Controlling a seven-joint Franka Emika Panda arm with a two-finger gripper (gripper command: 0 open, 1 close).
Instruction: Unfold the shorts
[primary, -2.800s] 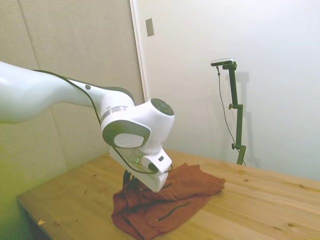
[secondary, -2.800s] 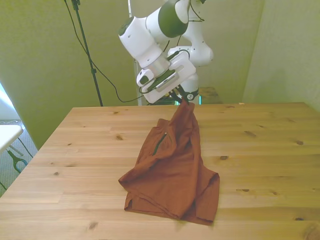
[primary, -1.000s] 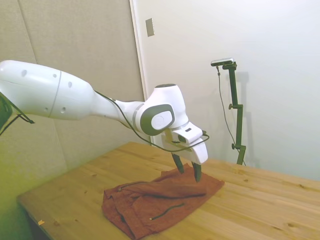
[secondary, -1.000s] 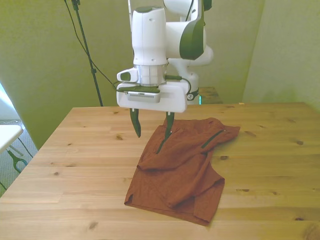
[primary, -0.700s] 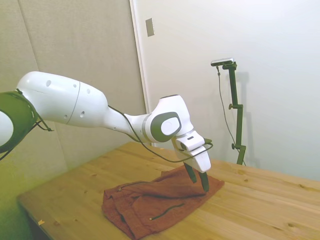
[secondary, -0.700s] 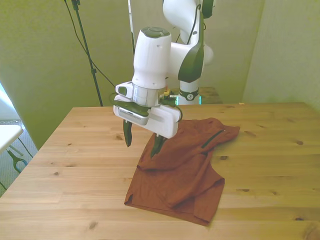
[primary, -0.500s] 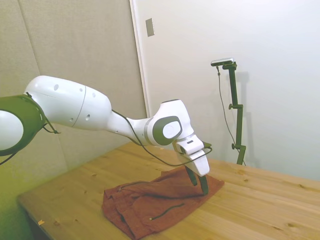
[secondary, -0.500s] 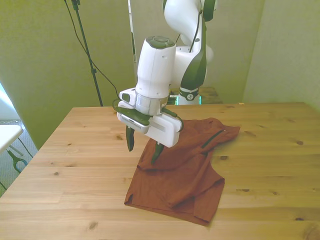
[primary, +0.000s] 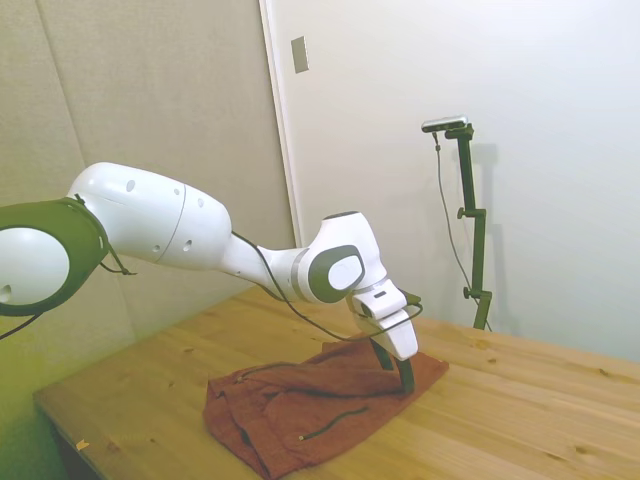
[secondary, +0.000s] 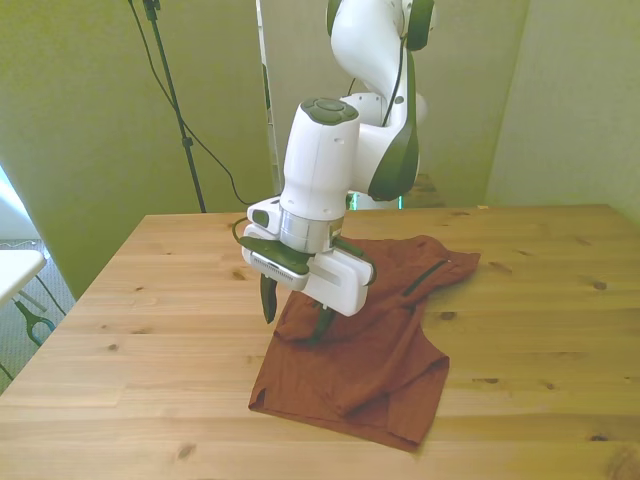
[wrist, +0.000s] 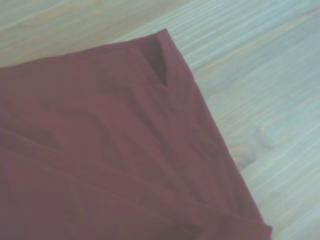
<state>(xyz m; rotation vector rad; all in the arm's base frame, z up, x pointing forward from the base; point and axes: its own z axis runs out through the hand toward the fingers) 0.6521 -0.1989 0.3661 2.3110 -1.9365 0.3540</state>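
Rust-red, wrinkled soft fabric shorts are seen lying in a rumpled, partly folded heap near the middle of the pale wooden tabletop, with a short dark pocket slit showing toward the front view's right. In the wrist view a bare corner of the cloth, with a small dark notch where a layer turns under, is seen against the wood.

The white arm's two-finger pincer is held spread wide and empty, tilted, at the garment's upper edge on the front view's left. One dark fingertip is placed just off the cloth above bare wood, the other over the fold; whether either touches cannot be told.

The step in hand is judged to be a fresh grasp of that folded edge. It would best be done by taking only the top layer, close to the hem, with the lower finger slid flat along the wood so that the layers beneath are not gathered too.

Open wood is available on every side, widest toward the front view's left and right, so the flap could be drawn outward there. Less room is left toward the tabletop's near edge.
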